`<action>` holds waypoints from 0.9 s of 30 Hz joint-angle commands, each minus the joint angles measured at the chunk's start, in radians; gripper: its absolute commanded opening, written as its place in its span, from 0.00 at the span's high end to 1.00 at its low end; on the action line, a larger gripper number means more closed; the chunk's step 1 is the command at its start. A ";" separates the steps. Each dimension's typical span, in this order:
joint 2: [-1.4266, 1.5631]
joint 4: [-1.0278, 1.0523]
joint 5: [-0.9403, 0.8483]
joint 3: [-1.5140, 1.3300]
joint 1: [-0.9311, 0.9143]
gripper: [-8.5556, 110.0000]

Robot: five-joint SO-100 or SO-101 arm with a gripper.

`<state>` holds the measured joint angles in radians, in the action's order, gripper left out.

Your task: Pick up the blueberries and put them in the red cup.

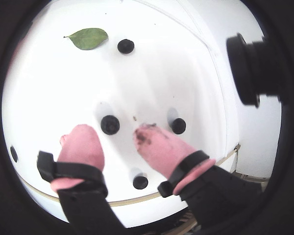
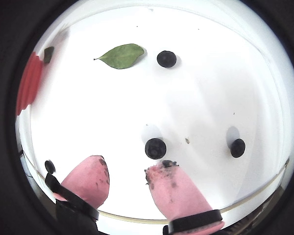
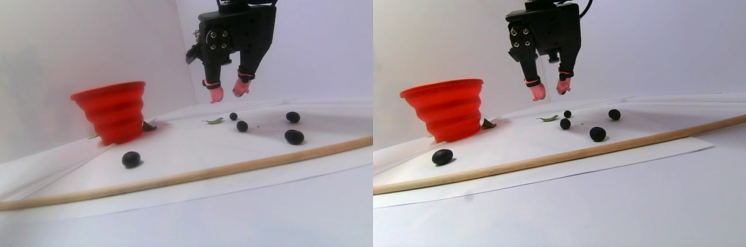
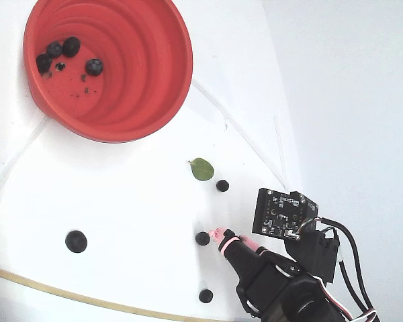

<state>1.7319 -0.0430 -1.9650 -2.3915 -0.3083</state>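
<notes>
In the red cup (image 4: 148, 87), seemingly four blueberries (image 4: 72, 46).

Clear sheet around scattered blueberries (image 4: 203, 238)

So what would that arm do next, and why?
Probably lower straight down. In a wrist view the open pincer, with its pink tips, hangs just short of a small round dark blueberry, and the stereo pair view shows it well above the white sheet. The large red-orange plastic cup already holds some berries.
</notes>
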 commanded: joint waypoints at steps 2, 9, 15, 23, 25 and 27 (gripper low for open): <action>-0.014 -0.035 -0.012 0.051 -0.012 0.80; -0.071 -0.075 -0.023 0.069 -0.029 0.80; -0.110 -0.095 -0.026 0.095 -0.038 0.80; -0.161 -0.126 -0.031 0.124 -0.046 0.79; -0.169 -0.129 -0.028 0.126 -0.044 0.78; -0.175 -0.130 -0.025 0.129 -0.041 0.78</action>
<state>1.5386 -0.1519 -1.9880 -2.3255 -0.3513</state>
